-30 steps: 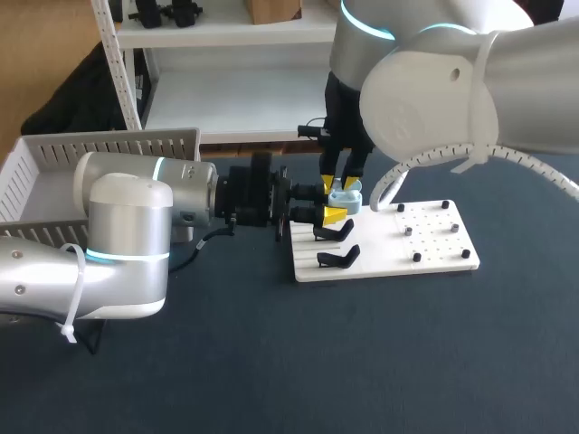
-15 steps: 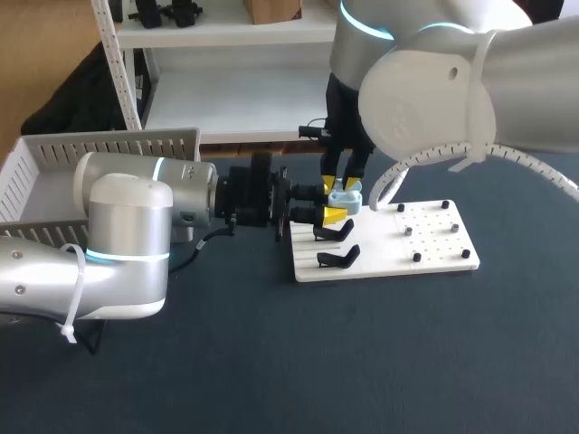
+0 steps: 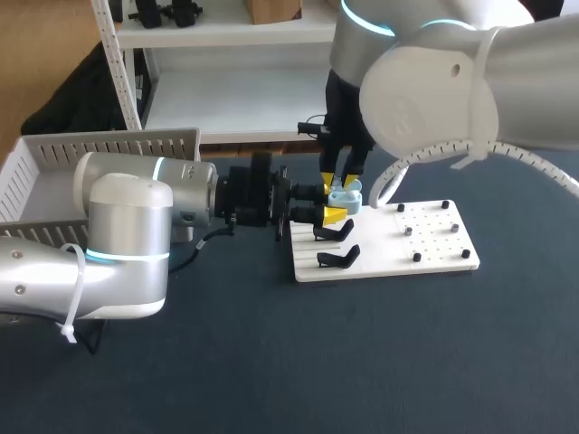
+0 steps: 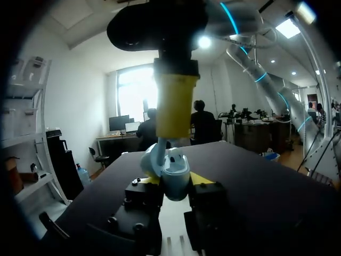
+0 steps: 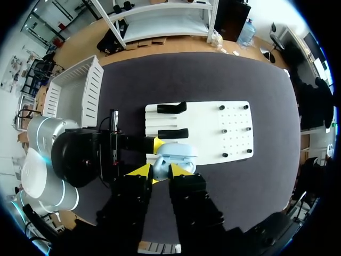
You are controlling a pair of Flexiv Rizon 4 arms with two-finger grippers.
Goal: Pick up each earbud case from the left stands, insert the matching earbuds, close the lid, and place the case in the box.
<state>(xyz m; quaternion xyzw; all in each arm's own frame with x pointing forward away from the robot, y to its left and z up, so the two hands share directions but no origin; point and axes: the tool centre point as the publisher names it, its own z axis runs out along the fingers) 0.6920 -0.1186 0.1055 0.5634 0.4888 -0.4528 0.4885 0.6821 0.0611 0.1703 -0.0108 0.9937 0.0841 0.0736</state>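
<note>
Left gripper (image 3: pixel 327 202), right gripper (image 3: pixel 337 182) and earbud case (image 3: pixel 345 194) crowd the board's (image 3: pixel 443 262) stands (image 3: pixel 336 259) — room lies over its pegged half.

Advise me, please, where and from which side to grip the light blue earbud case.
Probably its lower body, level from the left, as the left hand holds the light blue earbud case: it stands upright, so its top is free for the right hand above.
</note>
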